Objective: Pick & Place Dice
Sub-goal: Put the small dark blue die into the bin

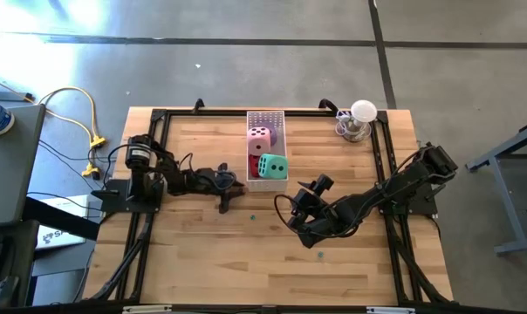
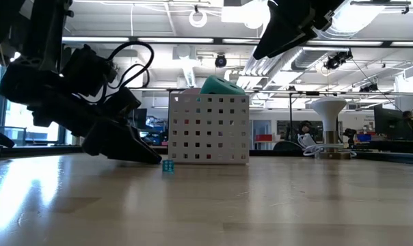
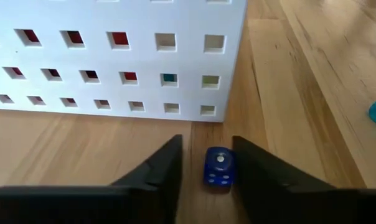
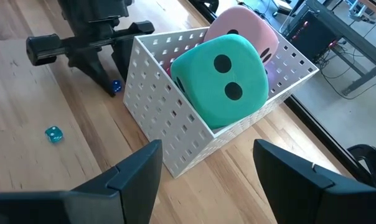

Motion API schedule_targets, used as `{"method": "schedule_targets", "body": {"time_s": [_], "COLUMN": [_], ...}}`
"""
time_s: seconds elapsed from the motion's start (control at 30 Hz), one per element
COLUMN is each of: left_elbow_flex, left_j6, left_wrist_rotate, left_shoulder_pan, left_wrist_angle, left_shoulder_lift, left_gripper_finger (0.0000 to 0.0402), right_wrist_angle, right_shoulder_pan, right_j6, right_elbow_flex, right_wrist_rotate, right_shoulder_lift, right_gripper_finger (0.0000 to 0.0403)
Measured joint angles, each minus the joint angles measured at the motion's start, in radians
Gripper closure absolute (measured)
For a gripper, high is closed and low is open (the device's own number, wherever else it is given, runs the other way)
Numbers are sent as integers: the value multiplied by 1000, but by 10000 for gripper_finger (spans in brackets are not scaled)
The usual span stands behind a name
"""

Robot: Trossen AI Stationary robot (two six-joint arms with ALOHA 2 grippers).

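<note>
Beside the white perforated tray from above, the left gripper works low; pink die, green die and a red die sit inside. Its wrist view shows fingers straddling a small blue die, not yet pinching. The right gripper hovers spread near the tray; a small teal die remains out.

Red die mostly hidden under green die
</note>
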Motion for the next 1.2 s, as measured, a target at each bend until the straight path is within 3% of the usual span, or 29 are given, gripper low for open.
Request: {"method": "schedule_targets", "body": {"time_s": [0.2,0.63,0.83,1.07,1.2], "left_elbow_flex": [0,-2,-8,6,77], "left_j6": [-1,11,56,105,161], "left_wrist_rotate": [-13,57,119,106,104], "left_shoulder_pan": [-4,-9,-36,-72,-86], "left_wrist_angle": [-9,-40,-230,-504,-671], "left_shoulder_lift": [0,-59,-246,-586,-763], "left_gripper_finger": [352,349,346,347,347], "right_wrist_angle": [0,0,0,-1,-1], "right_shoulder_pan": [0,0,0,0,0], "right_j6": [0,0,0,0,0], "right_elbow_flex": [0,0,0,0,0], "right_wrist_rotate": [0,0,-8,-22,-22], "right_shoulder_lift": [0,0,0,0,0], "right_gripper_finger": [159,159,159,159,159]}}
